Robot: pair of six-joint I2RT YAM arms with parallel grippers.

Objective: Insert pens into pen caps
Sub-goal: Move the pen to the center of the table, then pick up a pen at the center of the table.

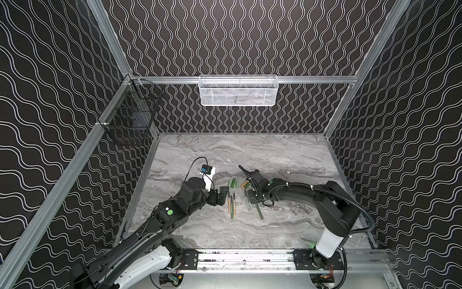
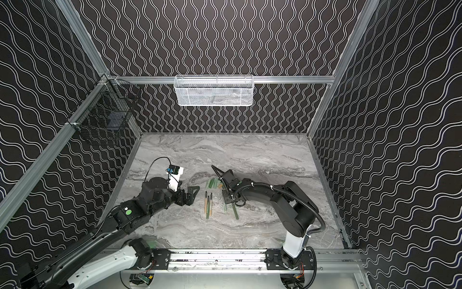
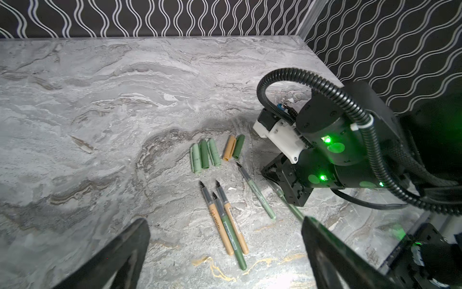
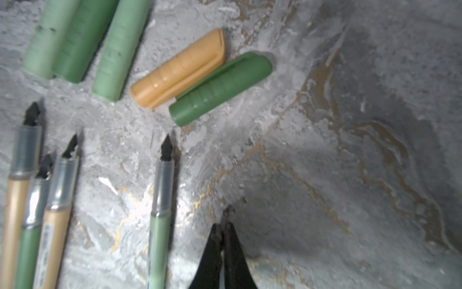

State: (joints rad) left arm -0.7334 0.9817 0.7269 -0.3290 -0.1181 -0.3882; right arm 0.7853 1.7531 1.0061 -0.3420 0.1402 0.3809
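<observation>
- Left arm reaches high over the marbled grey bench point(image 3: 100, 112), left pincer point(image 3: 225, 221) spread wide and empty, near three slim pens point(image 3: 228, 230).
- Right arm bends down; right pincer point(image 4: 223, 226) is pressed shut, any hold unclear.
- Five ribbed, stubby pen caps point(image 3: 205, 156) lie beyond the nibs.

Marble table point(image 3: 100, 100) bears pens point(image 3: 229, 234) and pen caps point(image 3: 204, 156)

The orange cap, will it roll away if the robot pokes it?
The orange cap is a round tube, so it may roll, but its raised clip and the dark green cap lying against it would probably stop it. It looks like smooth hard plastic: likely stiff, light, a bit slippery.
</observation>
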